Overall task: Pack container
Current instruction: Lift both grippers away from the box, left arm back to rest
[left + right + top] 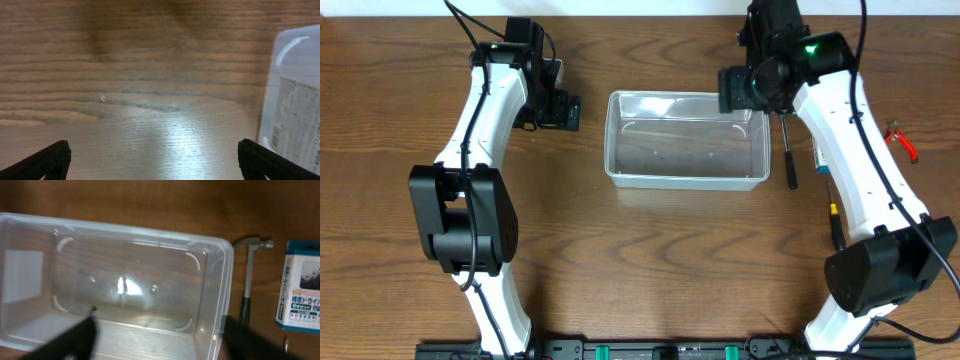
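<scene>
The container (686, 181) is a clear plastic tub in the middle of the table, with nothing in it. My right gripper (745, 88) hovers over its far right corner. In the right wrist view it is open (160, 342), with the container's end wall (222, 275) between its fingers. A hammer (787, 150) lies just right of the tub and also shows in the right wrist view (248, 275). My left gripper (560, 110) is open and empty left of the tub, over bare wood (155, 160). The tub's side (295, 100) is at the right edge of the left wrist view.
A small blue-and-white box (302, 285) lies right of the hammer, mostly hidden under my right arm in the overhead view. Red-handled pliers (902, 140) lie at the far right. A screwdriver (835, 215) lies near the right arm's base.
</scene>
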`<state>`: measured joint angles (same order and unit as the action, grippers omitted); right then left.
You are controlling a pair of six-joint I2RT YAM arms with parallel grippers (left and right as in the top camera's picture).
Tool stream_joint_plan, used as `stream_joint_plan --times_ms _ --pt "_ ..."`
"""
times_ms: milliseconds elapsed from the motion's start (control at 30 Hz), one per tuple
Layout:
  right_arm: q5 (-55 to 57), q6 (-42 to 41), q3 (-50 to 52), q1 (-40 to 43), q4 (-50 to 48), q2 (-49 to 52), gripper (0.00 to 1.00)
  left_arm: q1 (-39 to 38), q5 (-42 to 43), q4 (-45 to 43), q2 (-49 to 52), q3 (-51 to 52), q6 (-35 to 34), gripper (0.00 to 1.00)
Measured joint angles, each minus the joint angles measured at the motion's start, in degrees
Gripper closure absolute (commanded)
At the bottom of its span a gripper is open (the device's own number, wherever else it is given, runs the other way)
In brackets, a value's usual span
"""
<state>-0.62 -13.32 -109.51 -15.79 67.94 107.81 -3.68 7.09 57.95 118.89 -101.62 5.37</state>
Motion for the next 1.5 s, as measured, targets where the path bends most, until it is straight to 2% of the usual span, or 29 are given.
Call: stream_joint_plan --times_ms 400,667,900,1133,1167,1233,1300,1333,1500 --pt "5.5 0.0 -4.3 3.3 10.8 0.0 0.01 1.2 -10.7 -0.6 0.0 0.0 0.0 0.02" --pt "6.2 -1.7 -4.4 9.9 12.9 0.0 0.01 6.0 -12.5 0.8 0.0 0.0 -0.7 0.02" --pt "7.2 -1.7 -4.4 10.8 15.8 0.0 0.01 6.8 -12.7 1.2 0.0 0.0 -0.9 0.02" --pt "12.7 -1.3 -3.1 12.7 13.8 0.0 0.44 6.5 -12.7 1.2 0.0 0.0 -0.9 0.02" --pt "13.2 -1.4 -2.4 13.6 13.0 0.0 0.53 6.5 -12.7 1.2 0.0 0.0 -0.9 0.02" --pt "13.6 -1.2 -0.8 15.8 11.6 0.0 0.79 6.5 -12.8 1.2 0.0 0.0 -0.9 0.02" --pt "13.7 -1.3 0.9 17.7 10.3 0.0 0.94 6.5 -12.9 1.2 0.0 0.0 -0.9 0.02" --pt "13.5 -0.8 2.2 18.9 9.2 0.0 0.99 6.5 -12.9 1.2 0.0 0.0 -0.9 0.02" --pt "10.4 1.0 8.7 21.2 4.5 -0.1 0.99 6.5 -13.1 1.2 0.0 0.0 -0.9 0.02"
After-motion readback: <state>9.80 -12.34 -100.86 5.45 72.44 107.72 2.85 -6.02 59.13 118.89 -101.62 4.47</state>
